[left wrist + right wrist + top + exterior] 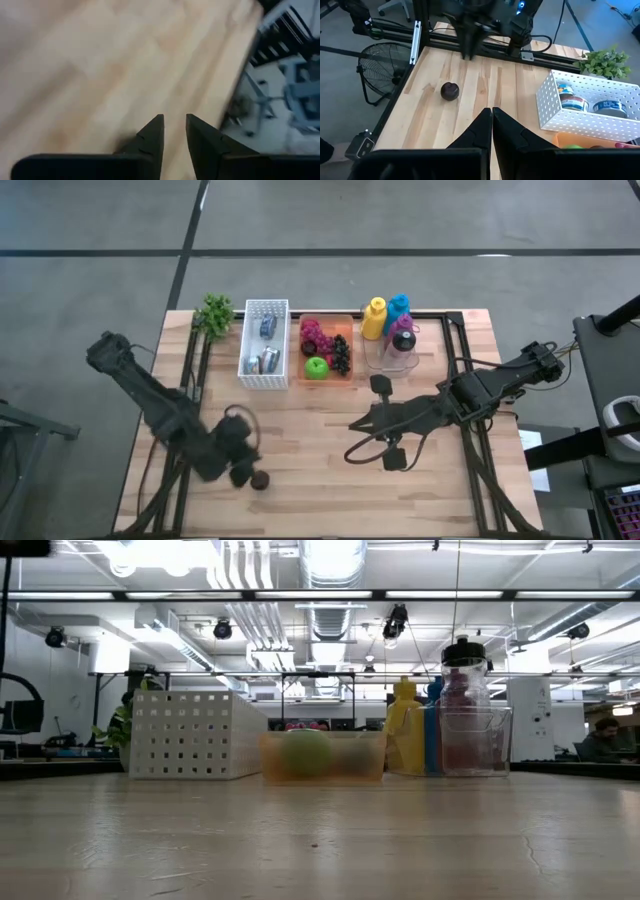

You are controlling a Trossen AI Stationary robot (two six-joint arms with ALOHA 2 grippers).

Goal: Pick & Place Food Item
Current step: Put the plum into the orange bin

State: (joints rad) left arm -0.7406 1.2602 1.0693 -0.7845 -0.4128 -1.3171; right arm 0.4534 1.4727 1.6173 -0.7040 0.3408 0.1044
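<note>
Overhead and wrist views of a pick-and-place trial at an early or interim stage. A single dark round food item (259, 480), plum-like, lies loose on the bare wood near the front edge of the table (300, 430); no finger touches it, so by this evidence the pick is not accomplished and the whole carry and placement remain to be done. The orange tray (345, 326) at the back of the table already holds grapes, a green apple (316, 367) and dark berries, and is the probable destination, though the pictures do not confirm this. The left gripper (174, 131) is moving fast, well above the front-left part of the table; its fingers (152, 137) stand a narrow gap apart with only bare wood showing between them, so it holds nothing. The item lies just beside this gripper, slightly to its inner front side and apart from it; it shows only partly, as a dark blur beside the left finger, in the left wrist view, which suggests the jaws are not yet lined up on it. The right gripper (492, 120) waits above the table's middle with fingers pressed fully together and empty; from it the item lies well ahead, toward the left arm, while the white perforated basket (547, 95) of cans sits off to its side.
</note>
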